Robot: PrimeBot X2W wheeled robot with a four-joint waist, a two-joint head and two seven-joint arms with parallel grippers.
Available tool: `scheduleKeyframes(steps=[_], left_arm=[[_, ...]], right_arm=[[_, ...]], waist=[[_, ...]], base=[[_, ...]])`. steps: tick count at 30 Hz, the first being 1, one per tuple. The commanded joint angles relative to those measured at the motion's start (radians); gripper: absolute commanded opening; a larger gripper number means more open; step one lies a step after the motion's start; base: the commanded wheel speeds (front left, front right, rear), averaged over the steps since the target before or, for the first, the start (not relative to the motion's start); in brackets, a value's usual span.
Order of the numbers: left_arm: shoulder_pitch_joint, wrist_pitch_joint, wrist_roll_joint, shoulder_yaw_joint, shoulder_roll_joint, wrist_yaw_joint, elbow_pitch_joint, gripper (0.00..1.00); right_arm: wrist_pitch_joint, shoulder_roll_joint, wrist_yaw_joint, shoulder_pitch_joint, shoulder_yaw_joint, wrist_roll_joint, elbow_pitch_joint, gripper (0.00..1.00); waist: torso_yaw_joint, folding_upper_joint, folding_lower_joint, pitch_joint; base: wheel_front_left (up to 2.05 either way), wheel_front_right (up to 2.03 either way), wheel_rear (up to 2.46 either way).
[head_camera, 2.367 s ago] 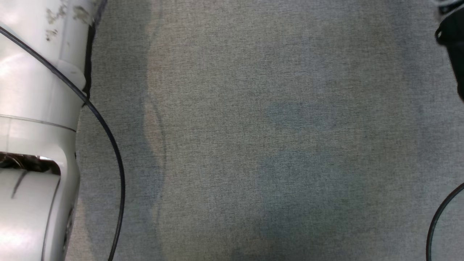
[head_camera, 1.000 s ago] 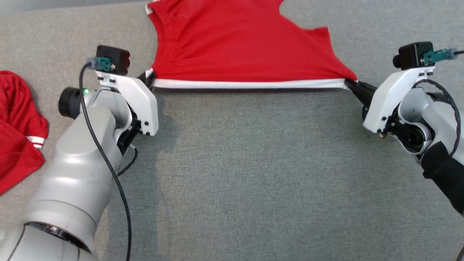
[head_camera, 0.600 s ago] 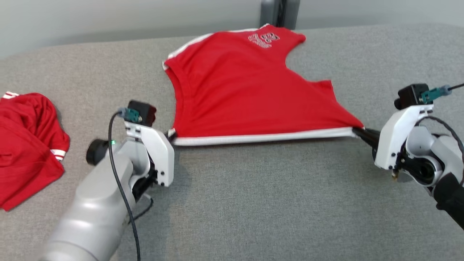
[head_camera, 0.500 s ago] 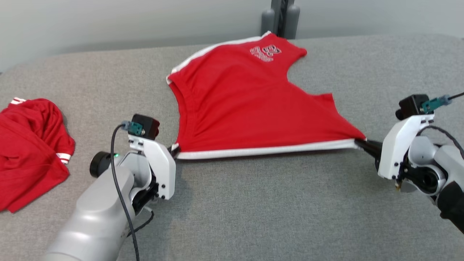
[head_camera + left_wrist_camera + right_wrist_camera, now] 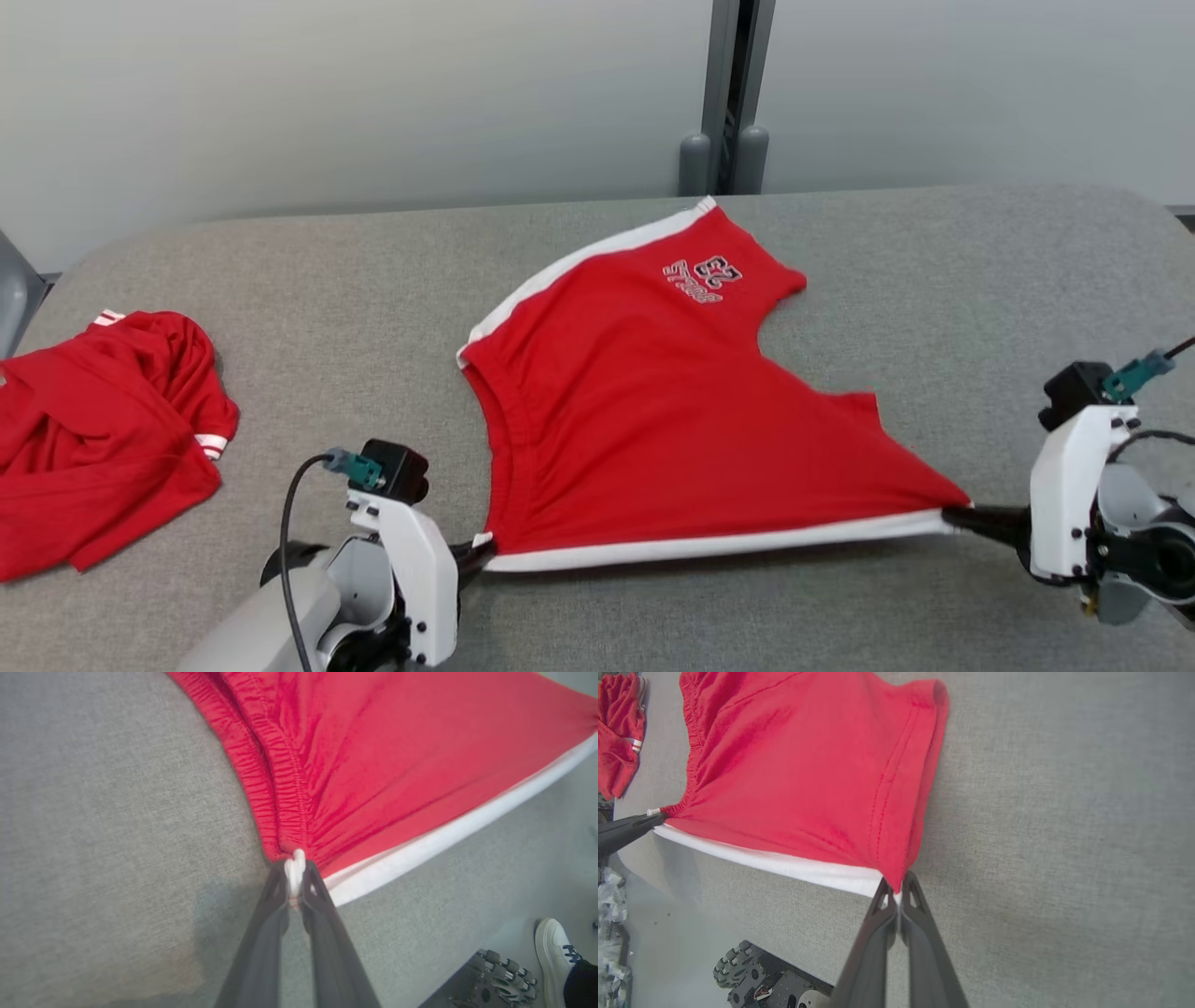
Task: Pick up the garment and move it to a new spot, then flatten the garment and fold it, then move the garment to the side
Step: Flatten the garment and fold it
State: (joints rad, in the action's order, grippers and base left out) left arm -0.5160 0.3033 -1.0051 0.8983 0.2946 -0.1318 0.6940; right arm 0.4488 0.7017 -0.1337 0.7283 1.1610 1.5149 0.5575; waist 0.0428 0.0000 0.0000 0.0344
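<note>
Left gripper: the arm enters at the lower left with its forearm cut off by the frame edge. Its fingers are together, clamped on the white-tabbed corner of the red garment at its gathered band.

Right gripper: the wrist sits low at the lower right, fingers angled downward, pinched tight on the opposite corner.

The white-trimmed edge runs taut between them, slightly raised off the grey counter. The rest of the garment lies spread toward the far side. Its printed lettering includes the number 23.

A second red garment lies crumpled well apart at the left, partly cut off.
</note>
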Motion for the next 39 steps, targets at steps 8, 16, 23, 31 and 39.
scheduleKeyframes(steps=[8, 16, 23, 31, 39], left_arm=[[0.159, 0.106, -0.104, -0.013, 0.085, 0.041, -0.23, 0.0], [0.29, 0.202, -0.194, -0.011, 0.156, 0.117, -0.472, 0.0], [0.364, 0.23, -0.229, -0.018, 0.208, 0.185, -0.633, 0.0], [0.322, 0.249, -0.289, -0.075, 0.201, 0.221, -0.7, 0.0], [0.212, 0.278, -0.366, -0.147, 0.143, 0.217, -0.661, 0.0]], right_arm=[[0.126, 0.126, 0.005, -0.079, 0.023, 0.073, -0.115, 0.0], [0.189, 0.213, 0.004, -0.121, 0.033, 0.123, -0.229, 0.0], [0.197, 0.291, 0.004, -0.138, 0.043, 0.136, -0.329, 0.0], [0.167, 0.27, 0.003, -0.045, 0.008, 0.131, -0.322, 0.0], [0.211, 0.228, 0.003, 0.11, -0.021, 0.105, -0.236, 0.0]], waist=[[-0.008, 0.0, 0.0, -0.05], [-0.01, 0.0, 0.0, -0.062], [-0.002, 0.0, 0.0, -0.063], [0.039, 0.0, 0.0, -0.021], [0.126, 0.0, 0.0, 0.063]], base=[[0.0, 0.0, 0.0], [0.0, 0.0, 0.0], [0.0, 0.0, 0.0], [0.0, 0.0, 0.0], [0.0, 0.0, 0.0]])
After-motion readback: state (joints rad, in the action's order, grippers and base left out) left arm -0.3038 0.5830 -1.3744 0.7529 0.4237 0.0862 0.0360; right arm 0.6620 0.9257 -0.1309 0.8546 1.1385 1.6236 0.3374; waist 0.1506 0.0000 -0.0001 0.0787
